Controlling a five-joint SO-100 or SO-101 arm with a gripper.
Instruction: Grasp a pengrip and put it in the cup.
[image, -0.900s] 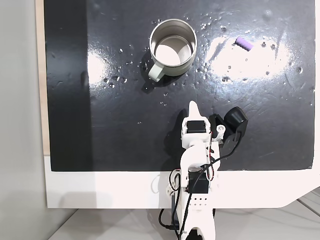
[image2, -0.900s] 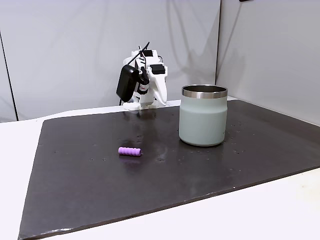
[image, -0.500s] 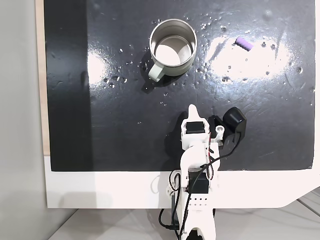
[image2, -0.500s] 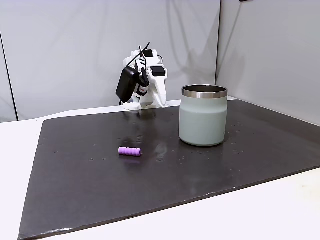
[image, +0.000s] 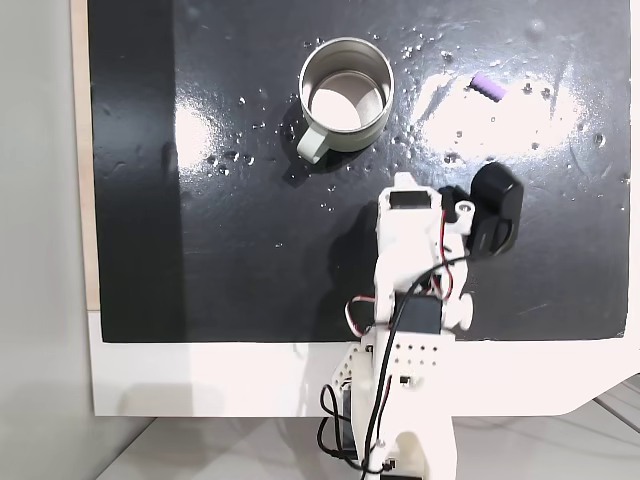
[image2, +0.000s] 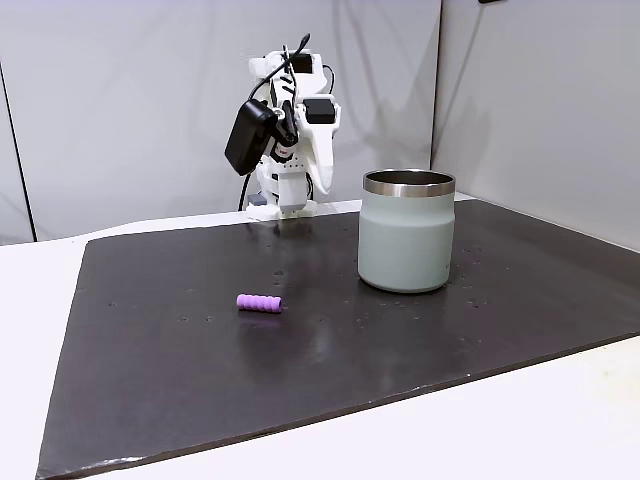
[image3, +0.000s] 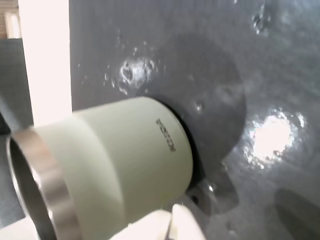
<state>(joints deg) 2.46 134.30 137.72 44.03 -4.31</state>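
Top-down fixed view: the pengrip (image: 487, 88) lies on the dark mat (image: 200, 250) in the upper right of the frame, well apart from the cup (image: 346, 94) at upper centre. Your arm (image: 410, 280) rises from the bottom centre, so the pengrip sits up and to the right of it, farther off than the cup. Its long axis runs slightly tilted from left to right across this frame. The claw is clenched.

purple pengrip (image2: 259, 302), pale green cup (image2: 406, 243), black mat (image: 250, 250)
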